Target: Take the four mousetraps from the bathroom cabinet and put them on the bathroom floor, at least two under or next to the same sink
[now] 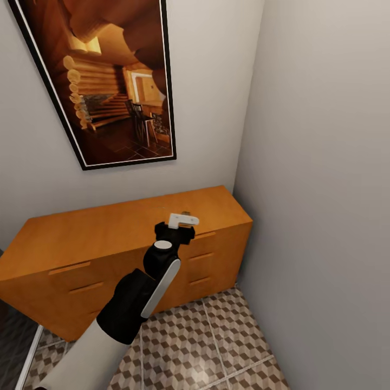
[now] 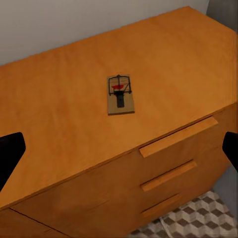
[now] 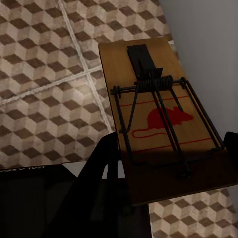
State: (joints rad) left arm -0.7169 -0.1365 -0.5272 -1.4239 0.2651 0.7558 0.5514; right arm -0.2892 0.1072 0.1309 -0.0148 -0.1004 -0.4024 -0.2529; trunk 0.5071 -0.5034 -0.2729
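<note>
One mousetrap [image 2: 120, 94] lies flat on my orange cabinet's [image 1: 81, 238] top, in a grey-walled corner over cube-patterned floor tiles [image 1: 227, 341]. My left gripper [image 2: 119, 153] is spread apart above it. My right gripper [image 3: 116, 163] clamps a second wooden trap [image 3: 163, 124] printed with a red mouse.

One mousetrap [image 2: 120, 94] lies flat on the orange-brown cabinet [image 2: 59, 109] top, well back from its front edge. Another mousetrap [image 3: 158, 119], red mouse print showing, sits above the cube-patterned bathroom floor [image 3: 44, 89].
</note>
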